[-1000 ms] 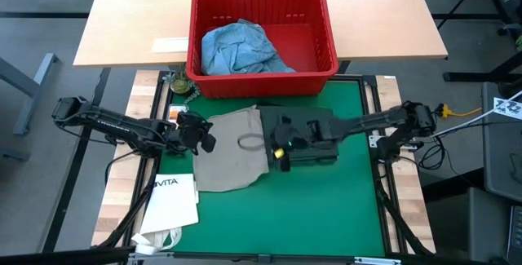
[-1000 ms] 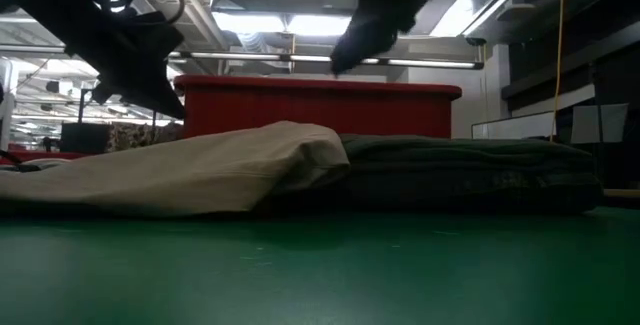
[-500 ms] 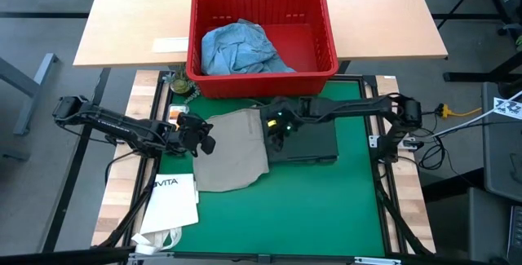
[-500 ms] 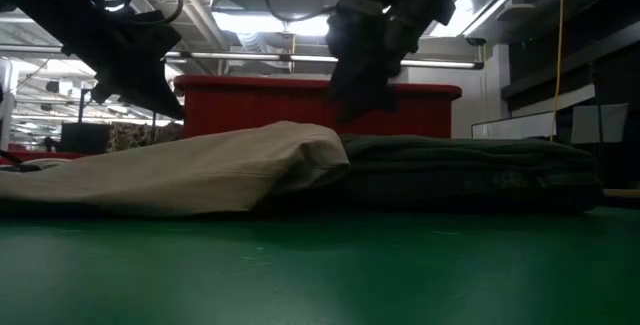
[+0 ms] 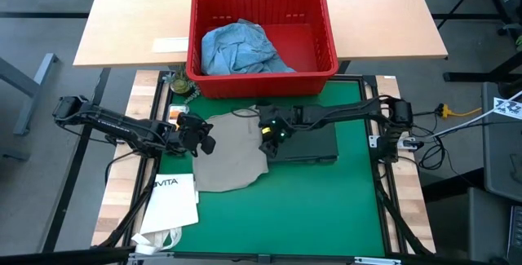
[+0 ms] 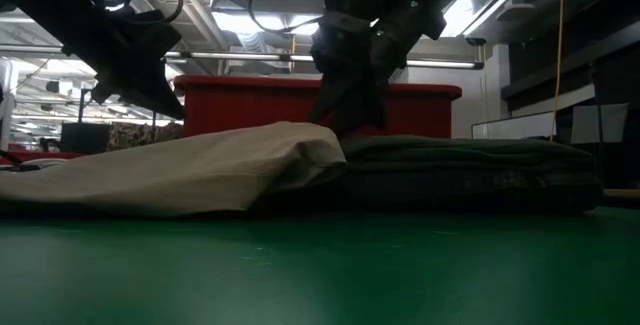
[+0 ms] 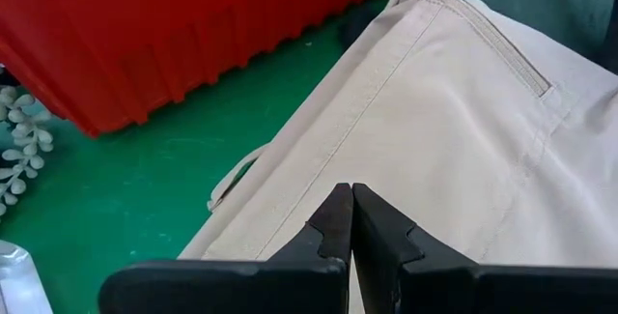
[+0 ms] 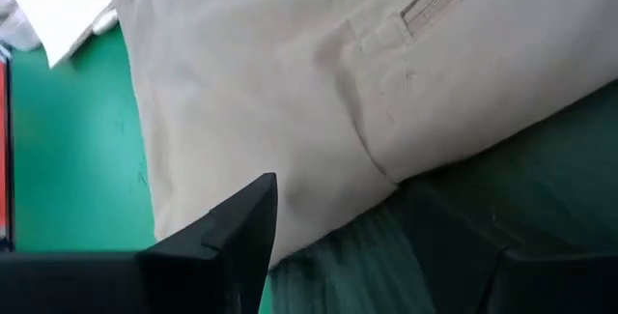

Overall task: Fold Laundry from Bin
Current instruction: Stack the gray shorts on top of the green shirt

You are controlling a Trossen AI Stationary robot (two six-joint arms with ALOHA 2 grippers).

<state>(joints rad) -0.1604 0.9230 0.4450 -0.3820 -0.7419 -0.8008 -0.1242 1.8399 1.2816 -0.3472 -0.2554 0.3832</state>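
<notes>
Two dark robot arms work over a green mat (image 5: pixel 326 200) on the surface, where a khaki-tan garment (image 5: pixel 232 155) lies spread beside a folded dark green shirt (image 5: pixel 314 143), the tan cloth's edge lapping against the shirt. The right gripper (image 5: pixel 273 132) hangs low over that seam, its jaws spread wide and grasping nothing, one dark finger (image 8: pixel 237 227) showing above the tan cloth in the right wrist view. The left gripper (image 5: pixel 196 134) waits at the garment's left edge, jaws clenched tight together with nothing between them. Behind the mat, the red bin (image 5: pixel 263 41) stands on a pale wooden tabletop and holds a crumpled light blue garment (image 5: pixel 241 49). A white paper bag (image 5: pixel 173 204) printed "VITA" lies at the mat's near left corner.
</notes>
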